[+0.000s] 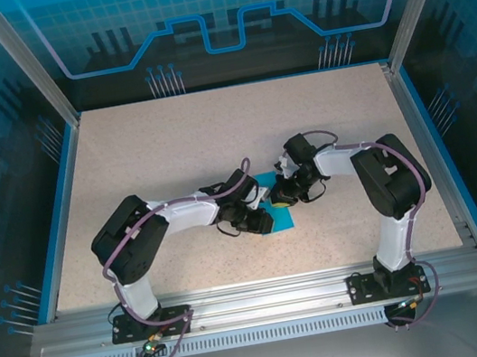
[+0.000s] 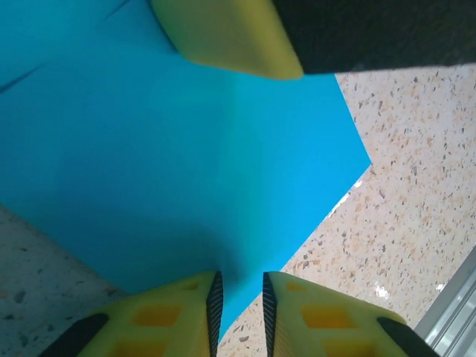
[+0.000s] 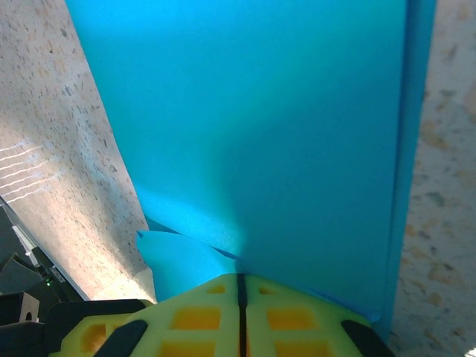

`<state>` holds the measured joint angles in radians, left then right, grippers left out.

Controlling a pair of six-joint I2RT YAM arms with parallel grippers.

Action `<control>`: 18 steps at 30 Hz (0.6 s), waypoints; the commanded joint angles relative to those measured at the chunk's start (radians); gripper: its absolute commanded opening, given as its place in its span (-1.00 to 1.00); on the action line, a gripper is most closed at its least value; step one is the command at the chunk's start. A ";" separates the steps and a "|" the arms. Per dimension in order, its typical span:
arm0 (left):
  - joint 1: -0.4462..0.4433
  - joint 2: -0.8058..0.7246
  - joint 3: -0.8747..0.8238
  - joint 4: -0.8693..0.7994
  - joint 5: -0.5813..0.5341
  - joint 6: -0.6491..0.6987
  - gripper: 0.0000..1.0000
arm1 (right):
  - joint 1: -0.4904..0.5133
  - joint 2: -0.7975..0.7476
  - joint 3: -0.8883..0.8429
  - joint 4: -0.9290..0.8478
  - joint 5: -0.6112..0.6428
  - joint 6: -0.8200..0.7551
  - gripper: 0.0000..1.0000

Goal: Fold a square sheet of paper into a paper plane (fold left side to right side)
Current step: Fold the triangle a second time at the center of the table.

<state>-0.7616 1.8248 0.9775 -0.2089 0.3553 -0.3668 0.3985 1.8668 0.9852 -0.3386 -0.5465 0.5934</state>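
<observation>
**Top external.** The square sheet of paper (image 1: pixel 280 224) lies on the bench (image 1: pixel 213 137) between the two tools. It is touched by both and largely covered by them. The left tool (image 1: pixel 262 221) reaches it from one side and the right tool (image 1: pixel 282 196) from the other.

**Left wrist.** The left tool's fingers stand slightly apart, and a corner of the sheet runs into the slot between them. They do not visibly clamp it. Ahead of this tool the sheet spreads flat, with a faint crease line. A yellow finger (image 2: pixel 223 37) of the right tool bears on the sheet's far part.

**Right wrist.** The right tool's fingers are pressed together, tips against the sheet. Whether a layer is caught between them cannot be told. A small flap curls up just left of the tips, and a doubled edge runs along the tool's right.

**Handling.** The sheet is judged very light, limp and easily creased or torn, and likely to slide on the bench. It is best taken at a free corner or edge while the other tool pins it.
</observation>
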 commanded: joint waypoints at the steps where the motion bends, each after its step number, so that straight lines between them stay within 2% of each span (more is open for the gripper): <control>1: 0.001 -0.005 -0.052 -0.044 -0.016 0.002 -0.56 | -0.016 -0.052 -0.036 -0.054 0.003 -0.047 -0.99; 8: -0.007 -0.009 -0.054 -0.090 -0.050 0.024 -0.65 | -0.020 -0.157 -0.045 -0.142 -0.046 -0.140 -1.00; 18: -0.029 0.006 -0.036 -0.114 -0.088 0.026 -0.69 | 0.060 -0.060 -0.021 -0.085 -0.104 -0.107 -1.00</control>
<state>-0.7712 1.8111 0.9531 -0.2047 0.3191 -0.3637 0.4282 1.7649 0.9463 -0.4210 -0.6117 0.4854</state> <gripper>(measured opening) 0.155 0.042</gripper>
